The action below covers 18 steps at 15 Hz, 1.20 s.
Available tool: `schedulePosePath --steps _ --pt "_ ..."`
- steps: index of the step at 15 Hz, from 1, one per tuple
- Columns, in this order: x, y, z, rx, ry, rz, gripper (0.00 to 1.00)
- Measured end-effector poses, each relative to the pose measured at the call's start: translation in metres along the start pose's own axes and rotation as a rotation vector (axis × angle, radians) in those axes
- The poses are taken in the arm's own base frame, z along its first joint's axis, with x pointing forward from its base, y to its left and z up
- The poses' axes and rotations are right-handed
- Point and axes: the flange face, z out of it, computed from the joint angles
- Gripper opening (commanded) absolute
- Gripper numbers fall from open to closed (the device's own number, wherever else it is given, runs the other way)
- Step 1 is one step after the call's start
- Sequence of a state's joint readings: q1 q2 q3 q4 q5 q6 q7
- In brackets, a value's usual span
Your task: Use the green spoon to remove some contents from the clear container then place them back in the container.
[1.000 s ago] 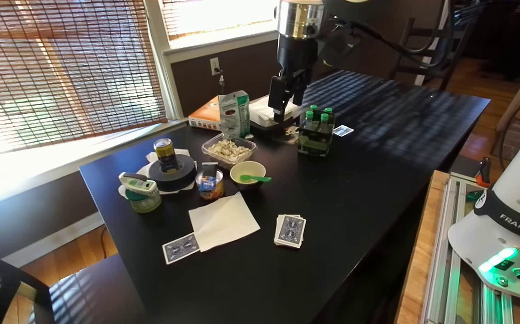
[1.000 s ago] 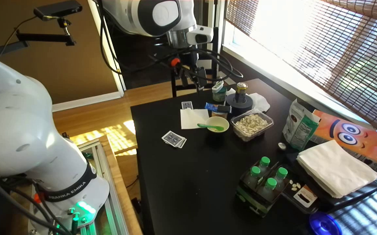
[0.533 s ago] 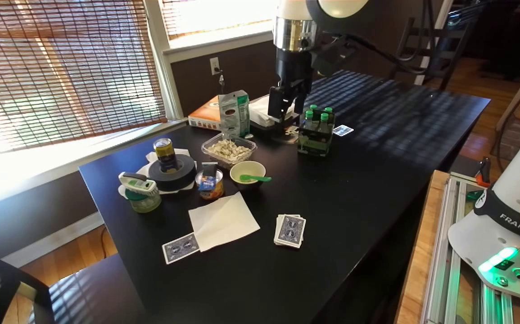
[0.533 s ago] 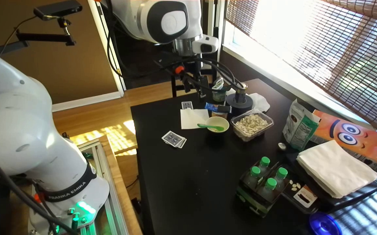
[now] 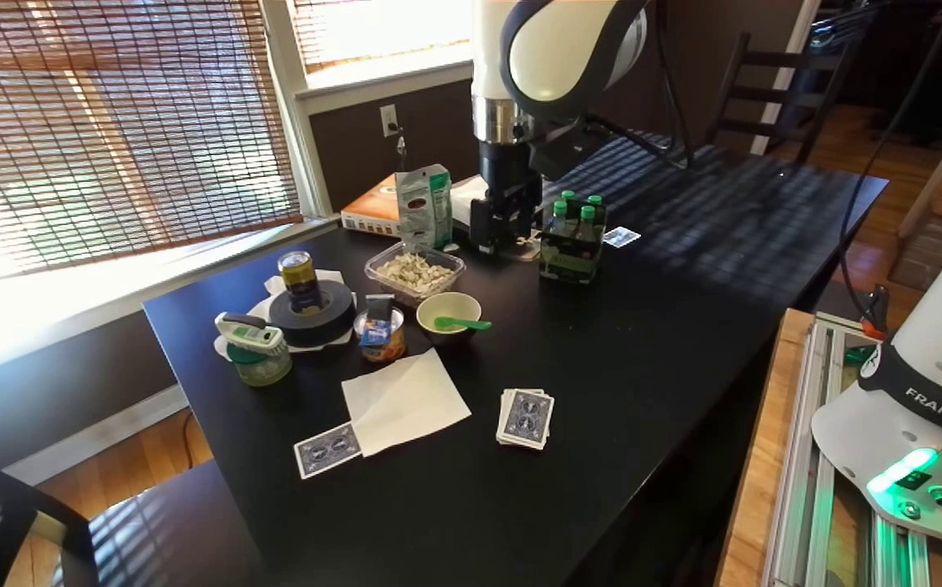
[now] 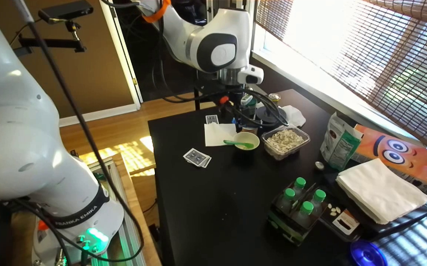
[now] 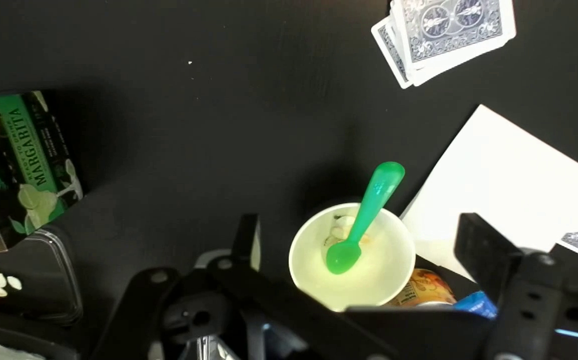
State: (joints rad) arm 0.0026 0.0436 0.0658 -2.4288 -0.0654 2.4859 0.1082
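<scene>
1. Sunlight comes in past the woven blind and makes stripes on the long black table.
2. From where I stand, the robot's gripper hangs over that table, and its two fingers are spread wide. They are about two hand-widths above the table top.
3. I see the green spoon in the gap between the fingers in the wrist view. Its scoop is down in the white bowl, and its handle leans out over the rim.
4. Some pale bits lie in the bowl too, partly under the spoon, too small to name.
5. The clear plastic tub of pale flat seeds is near the fingers, just beside the bowl.
6. By the finger on the right in the wrist view are a small food can, a blue wrapper and white paper.
7. Past the fingertips, near the top of that view, is a pile of playing cards.
8. Well off to the left of the fingers is the margarita bottle carton.
</scene>
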Motion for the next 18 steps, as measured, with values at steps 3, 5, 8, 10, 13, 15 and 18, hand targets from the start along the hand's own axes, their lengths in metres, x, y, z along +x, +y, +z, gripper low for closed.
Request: schedulePosePath --steps 3,5,8,10,13,15,18 --pt "0.000 -0.001 -0.001 0.000 0.000 0.005 1.00" --pt "0.000 0.003 0.018 -0.001 -0.041 0.022 1.00" --pt "0.008 0.007 0.064 0.003 -0.122 0.050 1.00" --pt "0.017 0.006 0.092 0.020 -0.163 0.069 1.00" --pt "0.034 -0.005 0.116 0.051 -0.183 0.078 1.00" --pt "0.044 -0.015 0.120 0.064 -0.184 0.075 1.00" --pt "0.053 -0.028 0.125 0.068 -0.212 0.062 0.99"
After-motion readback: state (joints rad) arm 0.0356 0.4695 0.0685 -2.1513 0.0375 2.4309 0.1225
